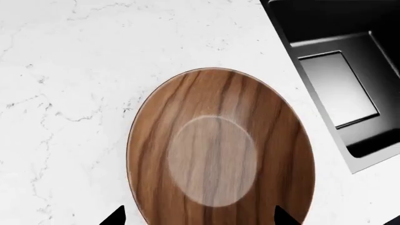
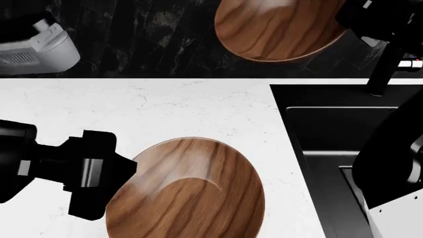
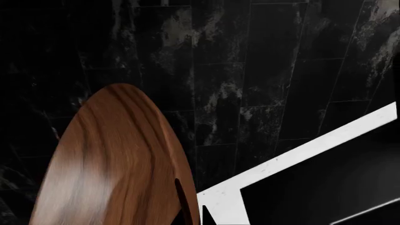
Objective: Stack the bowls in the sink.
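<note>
One bowl (image 2: 188,193) rests on the white marble counter (image 2: 165,109) just left of the sink (image 2: 330,129), its rim beside the open left gripper (image 2: 109,181), whose arm reaches in level from the left. The second bowl (image 2: 278,29) is held high and tilted by the right gripper (image 2: 353,17), near the faucet (image 2: 387,69). The left wrist view alone shows the sink's flat bottom (image 1: 340,89); the right wrist view shows its bowl (image 3: 112,164) edge-on against dark wall tiles (image 3: 250,70)

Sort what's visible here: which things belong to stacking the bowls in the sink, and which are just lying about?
Job: lower bowl at left gripper; raised bowl at right gripper; sink.
Bystanders: faucet, marble counter.
</note>
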